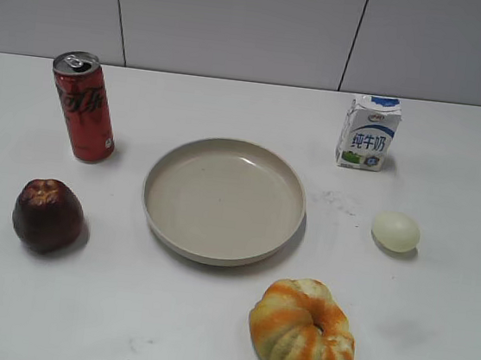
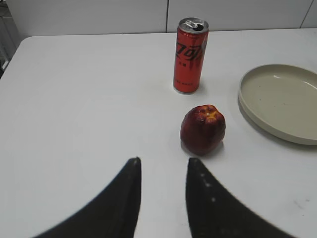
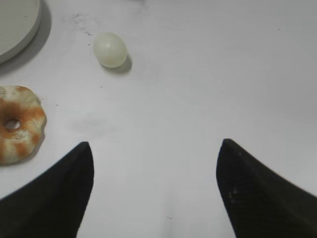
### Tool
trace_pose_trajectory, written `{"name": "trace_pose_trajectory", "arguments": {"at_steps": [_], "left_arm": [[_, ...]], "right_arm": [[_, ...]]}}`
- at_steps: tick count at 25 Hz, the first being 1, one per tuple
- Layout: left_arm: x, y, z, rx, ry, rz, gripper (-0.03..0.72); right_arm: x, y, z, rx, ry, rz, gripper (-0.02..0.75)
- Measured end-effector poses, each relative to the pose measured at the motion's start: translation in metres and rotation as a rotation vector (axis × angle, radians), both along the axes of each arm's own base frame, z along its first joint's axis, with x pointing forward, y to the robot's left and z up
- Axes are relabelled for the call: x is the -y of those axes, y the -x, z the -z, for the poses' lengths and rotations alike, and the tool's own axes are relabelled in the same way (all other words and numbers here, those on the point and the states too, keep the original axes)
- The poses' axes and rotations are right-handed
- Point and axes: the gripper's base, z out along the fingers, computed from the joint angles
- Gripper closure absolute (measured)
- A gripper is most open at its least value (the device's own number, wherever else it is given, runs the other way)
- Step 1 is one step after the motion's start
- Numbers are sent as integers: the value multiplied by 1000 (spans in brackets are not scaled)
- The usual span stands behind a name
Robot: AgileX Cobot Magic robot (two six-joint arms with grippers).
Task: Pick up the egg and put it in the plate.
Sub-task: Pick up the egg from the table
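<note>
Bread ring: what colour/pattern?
Pale yellow bread ring with orange stripes radiating from its centre hole; clearest in the exterior view.

Plate (image 1: 223, 201) sits mid-table (image 1: 431, 341). Soda can (image 1: 84, 107) stands behind-left of it, apple (image 1: 48, 215) in front of can, left of plate. Milk carton (image 1: 368, 132) stands behind-right of plate; egg (image 1: 395, 232) lies in front of carton, right of plate, apart from it. Bread ring (image 1: 302, 330) lies in front of plate, slightly right, w/ egg behind-right of it.
</note>
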Motion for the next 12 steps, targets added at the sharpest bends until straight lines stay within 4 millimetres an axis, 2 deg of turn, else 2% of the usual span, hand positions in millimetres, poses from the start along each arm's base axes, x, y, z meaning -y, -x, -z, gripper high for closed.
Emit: {"name": "trace_pose_trajectory", "arguments": {"at_steps": [5,12], "left_arm": [[0,0,0,0,0,0,459],[0,0,0,0,0,0,458]], "right_arm": [[-14,-63,-1,-174,-6,-58,154],[-35,-160,16,-361,-12,-173,154]]}}
